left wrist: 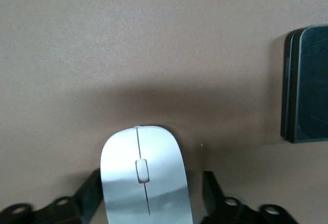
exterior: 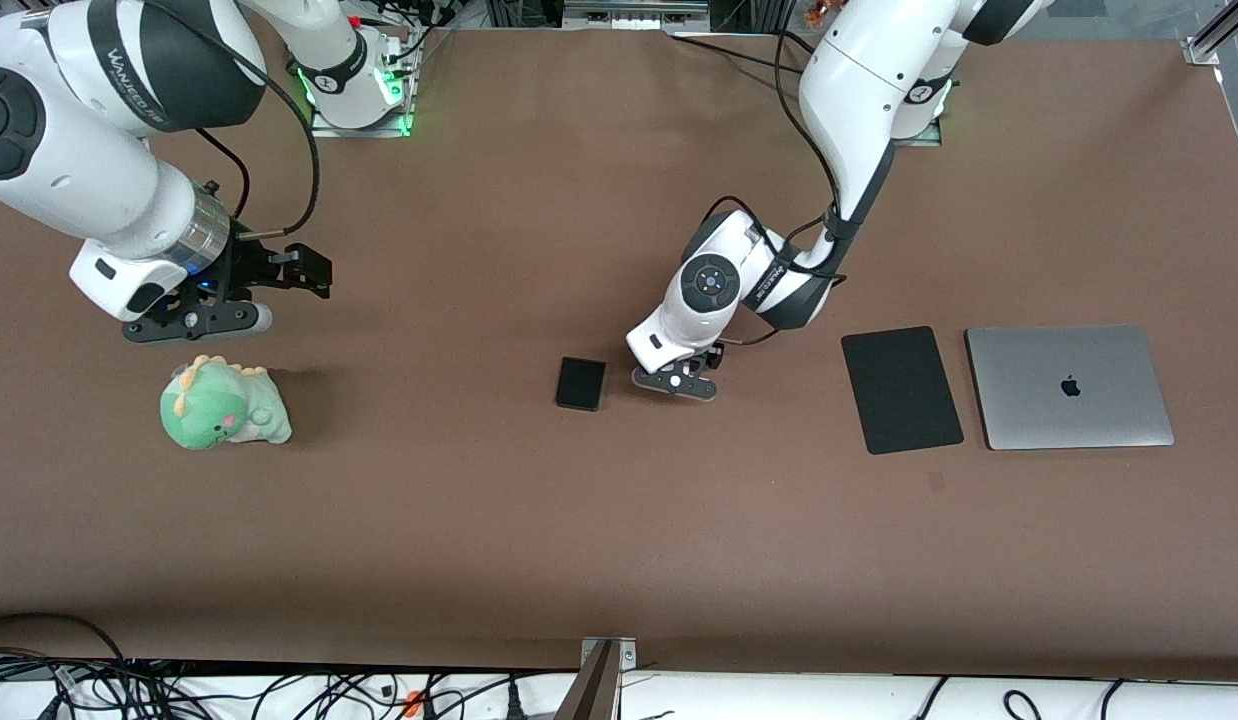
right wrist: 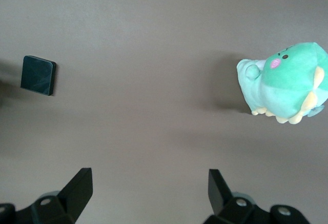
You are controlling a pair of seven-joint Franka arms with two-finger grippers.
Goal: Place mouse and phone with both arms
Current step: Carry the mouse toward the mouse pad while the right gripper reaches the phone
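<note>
The white mouse (left wrist: 146,178) lies on the brown table between the fingers of my left gripper (left wrist: 151,183). The fingers stand open on either side of it, with a small gap at one side. In the front view the left gripper (exterior: 679,383) is low over the table and hides the mouse. The black phone (exterior: 581,383) lies flat just beside it, toward the right arm's end; it also shows in the left wrist view (left wrist: 307,83) and the right wrist view (right wrist: 37,75). My right gripper (exterior: 194,322) hangs open and empty (right wrist: 150,180) over the table by the plush toy.
A green plush dinosaur (exterior: 224,403) lies near the right arm's end and shows in the right wrist view (right wrist: 284,83). A thin black mouse pad (exterior: 901,388) and a closed grey laptop (exterior: 1069,385) lie toward the left arm's end.
</note>
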